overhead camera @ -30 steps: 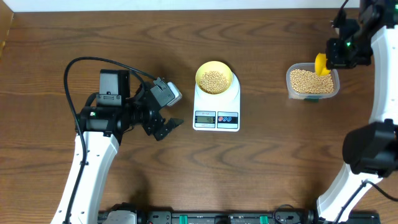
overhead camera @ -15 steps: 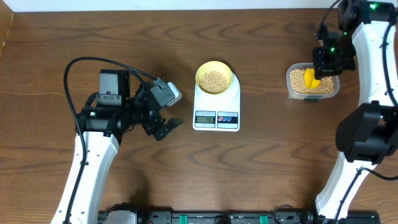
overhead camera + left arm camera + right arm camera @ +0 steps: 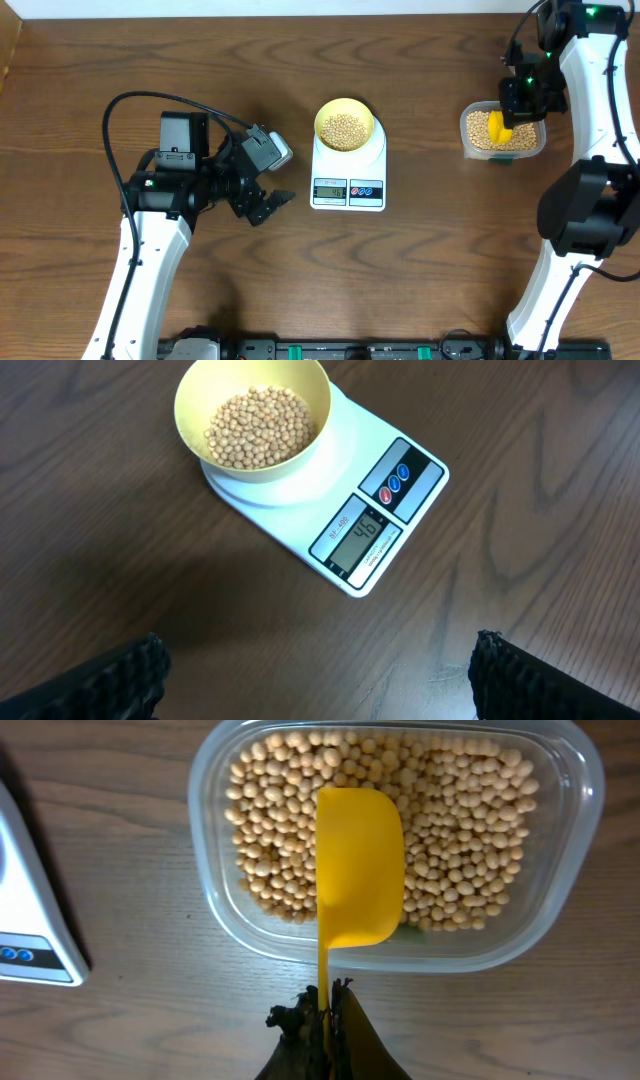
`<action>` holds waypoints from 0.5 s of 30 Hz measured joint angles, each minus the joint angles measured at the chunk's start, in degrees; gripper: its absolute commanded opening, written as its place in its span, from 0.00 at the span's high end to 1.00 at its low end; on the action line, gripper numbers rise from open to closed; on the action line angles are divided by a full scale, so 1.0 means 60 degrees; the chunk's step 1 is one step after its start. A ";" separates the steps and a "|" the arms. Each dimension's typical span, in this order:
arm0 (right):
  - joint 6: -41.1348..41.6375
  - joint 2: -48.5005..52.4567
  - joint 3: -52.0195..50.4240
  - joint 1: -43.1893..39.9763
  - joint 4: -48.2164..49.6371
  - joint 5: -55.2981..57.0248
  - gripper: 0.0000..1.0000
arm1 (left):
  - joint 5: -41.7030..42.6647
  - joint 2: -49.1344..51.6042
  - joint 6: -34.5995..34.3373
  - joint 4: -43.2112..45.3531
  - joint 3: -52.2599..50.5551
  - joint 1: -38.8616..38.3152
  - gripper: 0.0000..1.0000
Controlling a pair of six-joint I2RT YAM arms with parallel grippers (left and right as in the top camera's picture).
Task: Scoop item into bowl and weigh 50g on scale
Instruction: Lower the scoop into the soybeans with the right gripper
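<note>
left gripper [image 3: 318, 675]: jaws wide apart, holding nothing | right gripper [image 3: 325, 1020]: jaws clamped on yellow scoop [image 3: 358, 870] handle, over soybeans [image 3: 470, 830] in clear tub [image 3: 578, 850] | scale [image 3: 300, 510]: reads 46

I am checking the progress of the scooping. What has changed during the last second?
The right gripper, shut on the scoop, lowered it over the tub, low over the beans; I cannot tell whether it touches them. The left gripper, the bowl and the scale stayed as they were.
</note>
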 measured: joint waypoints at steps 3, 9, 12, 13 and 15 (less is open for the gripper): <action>0.0000 0.0000 0.0000 0.0000 0.0004 0.0131 0.99 | -0.0004 0.0000 0.0000 0.0000 0.0000 0.0004 0.02; 0.0106 0.0015 0.0000 0.0000 0.0102 0.0200 0.99 | 0.0000 0.0000 0.0000 0.0000 0.0000 0.0004 0.02; 0.0160 0.0069 0.0000 0.0007 0.0153 0.0200 0.99 | 0.0000 0.0000 0.0000 0.0000 0.0000 0.0004 0.02; 0.0175 0.0091 0.0000 0.0018 0.0182 0.0200 0.99 | -0.0004 0.0000 0.0000 0.0000 0.0000 0.0004 0.03; 0.0186 0.0131 0.0000 0.0066 0.0299 0.0219 0.99 | -0.0004 0.0000 0.0000 0.0000 0.0000 0.0004 0.03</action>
